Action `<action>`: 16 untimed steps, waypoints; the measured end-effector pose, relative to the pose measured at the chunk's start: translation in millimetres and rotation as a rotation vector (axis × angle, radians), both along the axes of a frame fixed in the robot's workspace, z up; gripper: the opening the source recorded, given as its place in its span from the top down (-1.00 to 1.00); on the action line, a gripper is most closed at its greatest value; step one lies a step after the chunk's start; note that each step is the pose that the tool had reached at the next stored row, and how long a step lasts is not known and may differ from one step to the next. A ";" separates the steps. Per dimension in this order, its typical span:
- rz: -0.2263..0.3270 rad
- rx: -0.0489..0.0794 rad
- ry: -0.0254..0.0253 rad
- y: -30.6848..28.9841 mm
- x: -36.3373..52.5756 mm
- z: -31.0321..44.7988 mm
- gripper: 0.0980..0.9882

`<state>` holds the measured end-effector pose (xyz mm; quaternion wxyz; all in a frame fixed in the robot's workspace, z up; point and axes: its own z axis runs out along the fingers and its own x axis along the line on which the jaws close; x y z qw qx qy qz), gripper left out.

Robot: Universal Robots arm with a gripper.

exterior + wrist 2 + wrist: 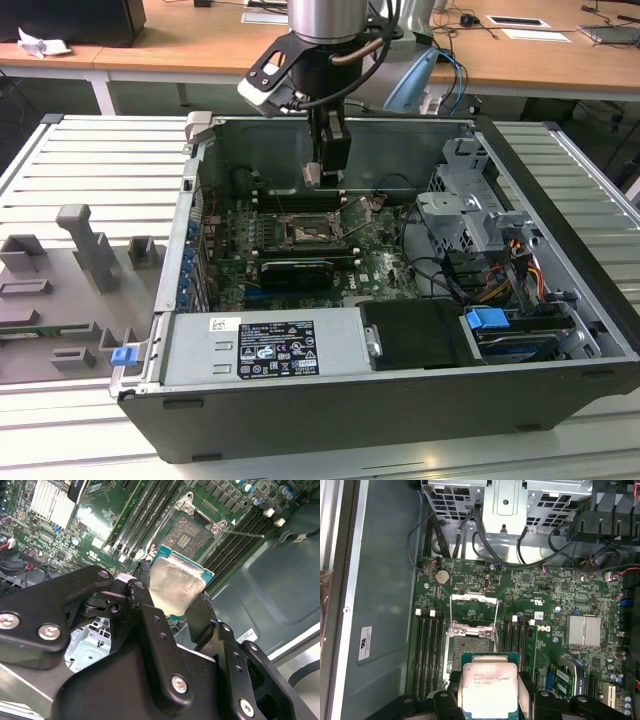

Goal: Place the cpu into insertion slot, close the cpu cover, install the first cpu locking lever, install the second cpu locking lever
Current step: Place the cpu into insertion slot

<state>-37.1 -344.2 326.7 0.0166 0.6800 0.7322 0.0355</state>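
Gripper (172, 596) is clamped on the cpu (177, 580), with one finger (142, 600) on each of two opposite edges. The chip hangs above the board and does not touch the insertion slot (192, 532).

Key relation, first wrist view: the cpu (489, 684) sits just beside the insertion slot (470, 647), on the side away from the cpu cover (474, 611), and overlaps the slot's nearest rim. Its edges run roughly parallel to the rim.

Cover is tipped back off the slot, so the dark contact field is bare. Memory slots (427, 650) flank the slot on two sides.

Chip: pale silver face with faint dark print and a thin green border; looks flat and undamaged.
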 end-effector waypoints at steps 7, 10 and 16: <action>-0.012 0.000 0.0000 0.0 0.0 -2.9 0.03; -0.017 0.000 0.0001 0.0 0.0 -4.3 0.03; -0.023 0.000 0.0000 0.2 0.0 -10.1 0.03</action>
